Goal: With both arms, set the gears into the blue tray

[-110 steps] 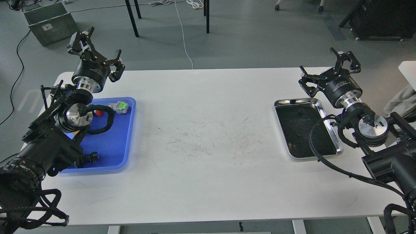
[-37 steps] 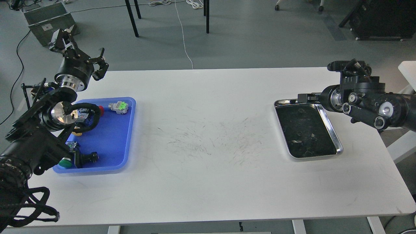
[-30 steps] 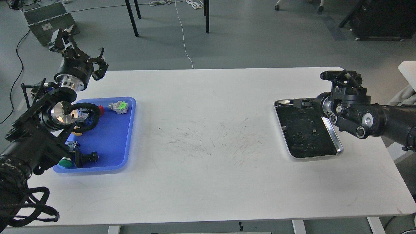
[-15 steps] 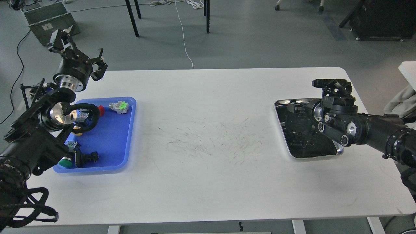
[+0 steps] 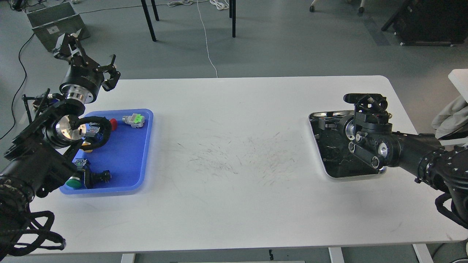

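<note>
A white table [image 5: 234,204], its middle scuffed with fine dark marks, stands on a grey floor where chair legs, a white cable [image 5: 207,40] and a grey crate [image 5: 55,22] lie beyond its far edge.

On the left side of the table sits the blue tray [image 5: 137,164]. In it are a grey block with a green top [image 5: 134,119] near the far right corner, a red-capped button [image 5: 113,123] just left of that block, and a green-capped button [image 5: 73,182] at the near left corner. The left arm [image 5: 40,157] reaches across the tray's left half, covering part of it. The left gripper [image 5: 83,54] is raised above the table's far left corner, its black fingers spread wide with nothing between them.

Well apart on the right side sits a shiny steel tray [image 5: 380,170] with a dark floor. Small black gears [image 5: 333,149] lie on that floor, hard to count against the dark surface. The right arm [image 5: 413,157] comes in low from the right edge and leans over this tray. The right gripper [image 5: 325,125] points down into the tray's far end; seen dark against the black floor, whether its fingers are apart or closed cannot be told.
</note>
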Action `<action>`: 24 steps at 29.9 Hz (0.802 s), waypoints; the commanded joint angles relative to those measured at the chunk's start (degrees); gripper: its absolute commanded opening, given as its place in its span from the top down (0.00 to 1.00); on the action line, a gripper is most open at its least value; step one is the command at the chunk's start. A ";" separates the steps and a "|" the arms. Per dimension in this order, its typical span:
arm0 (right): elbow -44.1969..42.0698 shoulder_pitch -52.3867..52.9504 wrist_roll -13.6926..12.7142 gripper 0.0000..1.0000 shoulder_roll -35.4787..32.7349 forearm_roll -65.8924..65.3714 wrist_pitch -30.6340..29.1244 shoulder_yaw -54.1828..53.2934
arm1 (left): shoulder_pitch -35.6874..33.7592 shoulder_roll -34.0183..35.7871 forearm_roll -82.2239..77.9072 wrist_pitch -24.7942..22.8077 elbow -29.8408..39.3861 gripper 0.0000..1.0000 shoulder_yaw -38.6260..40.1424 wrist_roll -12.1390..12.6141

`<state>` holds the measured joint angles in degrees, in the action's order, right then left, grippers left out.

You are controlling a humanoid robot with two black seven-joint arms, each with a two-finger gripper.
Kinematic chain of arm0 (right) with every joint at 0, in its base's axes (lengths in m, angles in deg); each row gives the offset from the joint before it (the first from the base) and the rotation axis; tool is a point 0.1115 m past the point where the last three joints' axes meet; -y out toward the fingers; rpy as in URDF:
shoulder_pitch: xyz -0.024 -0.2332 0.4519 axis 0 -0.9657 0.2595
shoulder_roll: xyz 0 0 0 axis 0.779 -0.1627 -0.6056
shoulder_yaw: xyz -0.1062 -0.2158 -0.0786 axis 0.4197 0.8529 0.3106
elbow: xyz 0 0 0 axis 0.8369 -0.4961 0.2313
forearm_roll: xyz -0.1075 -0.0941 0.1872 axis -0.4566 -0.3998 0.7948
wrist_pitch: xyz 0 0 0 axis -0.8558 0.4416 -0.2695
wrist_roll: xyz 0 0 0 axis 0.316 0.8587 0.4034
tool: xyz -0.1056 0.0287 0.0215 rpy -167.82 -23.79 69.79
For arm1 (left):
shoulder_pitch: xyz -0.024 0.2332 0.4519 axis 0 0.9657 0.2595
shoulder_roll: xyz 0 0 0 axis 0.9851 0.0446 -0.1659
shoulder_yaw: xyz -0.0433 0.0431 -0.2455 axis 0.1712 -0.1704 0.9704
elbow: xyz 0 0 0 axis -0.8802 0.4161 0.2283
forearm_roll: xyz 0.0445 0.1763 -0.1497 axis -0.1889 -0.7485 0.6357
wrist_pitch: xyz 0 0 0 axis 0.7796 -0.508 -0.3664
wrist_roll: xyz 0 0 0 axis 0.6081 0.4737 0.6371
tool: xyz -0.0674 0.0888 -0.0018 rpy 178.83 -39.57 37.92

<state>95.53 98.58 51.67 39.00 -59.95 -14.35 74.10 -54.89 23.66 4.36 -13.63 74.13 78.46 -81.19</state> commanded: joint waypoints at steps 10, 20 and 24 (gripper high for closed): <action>-4.03 -1.30 0.23 0.24 2.58 0.09 2.10 2.23 | 0.17 0.42 0.00 0.01 0.00 0.02 0.00 0.00; -3.85 -1.30 1.28 0.37 2.58 0.18 2.01 4.68 | 0.17 0.51 0.00 0.01 0.00 0.02 0.00 0.00; -3.85 -1.30 2.42 0.37 2.58 0.18 1.92 5.31 | 0.17 0.77 0.00 0.01 0.00 0.02 0.00 0.00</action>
<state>91.66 97.25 53.34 41.58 -59.81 -12.30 78.97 -54.72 24.30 4.36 -13.62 74.11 78.46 -81.19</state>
